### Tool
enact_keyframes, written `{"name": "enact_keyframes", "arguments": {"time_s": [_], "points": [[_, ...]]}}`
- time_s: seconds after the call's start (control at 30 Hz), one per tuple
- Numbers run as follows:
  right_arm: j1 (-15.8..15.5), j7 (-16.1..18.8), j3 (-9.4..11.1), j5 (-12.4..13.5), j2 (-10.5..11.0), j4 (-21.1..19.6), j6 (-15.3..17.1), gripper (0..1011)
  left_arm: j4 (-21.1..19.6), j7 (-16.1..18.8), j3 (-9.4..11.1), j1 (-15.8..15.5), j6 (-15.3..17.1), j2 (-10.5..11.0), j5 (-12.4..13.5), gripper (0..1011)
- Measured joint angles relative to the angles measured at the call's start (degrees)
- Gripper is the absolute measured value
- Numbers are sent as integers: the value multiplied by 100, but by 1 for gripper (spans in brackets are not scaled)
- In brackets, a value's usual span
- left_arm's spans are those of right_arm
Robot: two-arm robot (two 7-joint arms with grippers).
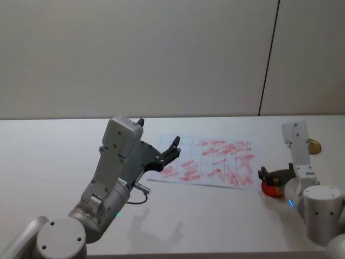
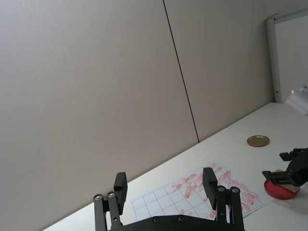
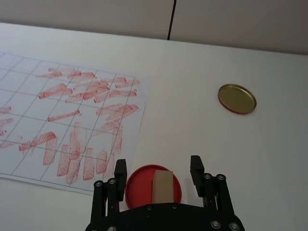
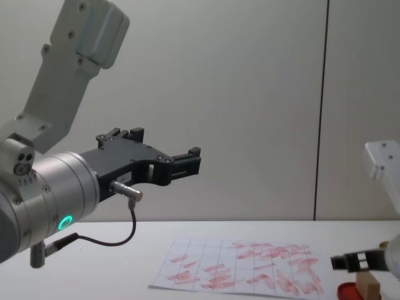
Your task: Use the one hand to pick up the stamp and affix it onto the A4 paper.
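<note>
The stamp (image 3: 162, 186), a tan block, stands on the red ink pad (image 3: 139, 180), between the right tool's (image 3: 157, 169) wide-spread fingers. Head view: that right tool (image 1: 275, 176) hangs over the pad, just right of the A4 paper (image 1: 210, 162) on the white bench (image 1: 54, 156). Chest view: the left tool (image 4: 187, 159) is raised above the bench, fingers wide, holding nothing.

White table (image 1: 48, 162): paper (image 1: 207, 162), ink pad (image 3: 153, 186), gold disc (image 3: 236, 98)
</note>
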Motion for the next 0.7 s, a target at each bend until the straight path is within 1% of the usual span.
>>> {"name": "enact_keyframes", "arguments": {"time_s": [0.03,0.07,0.1,0.13,0.2,0.23,0.27,0.33,0.4,0.5,0.7], "points": [[-17,-2,2,1,1,-45,-16,808,0,0,0,0,0,0,0,993],[-48,-7,4,3,4,-124,-50,808,0,0,0,0,0,0,0,993],[-66,-9,5,5,5,-168,-69,862,0,0,0,0,0,0,0,993],[-85,-11,6,8,8,-213,-93,872,0,0,0,0,0,0,0,993],[-156,-12,12,17,20,-384,-151,941,0,0,0,0,0,0,0,993],[-207,-11,17,24,30,-500,-196,941,0,0,0,0,0,0,0,993],[-242,-11,21,27,38,-579,-216,973,0,0,0,0,0,0,0,993],[-295,-9,27,35,51,-698,-258,1001,0,0,0,0,0,0,0,993],[-359,-7,33,42,68,-837,-299,1000,0,0,0,0,0,0,0,993],[-551,20,61,66,121,-1215,-445,1001,0,0,0,0,0,0,0,993],[-829,76,107,100,210,-1710,-678,1001,0,0,0,0,0,0,0,993]]}}
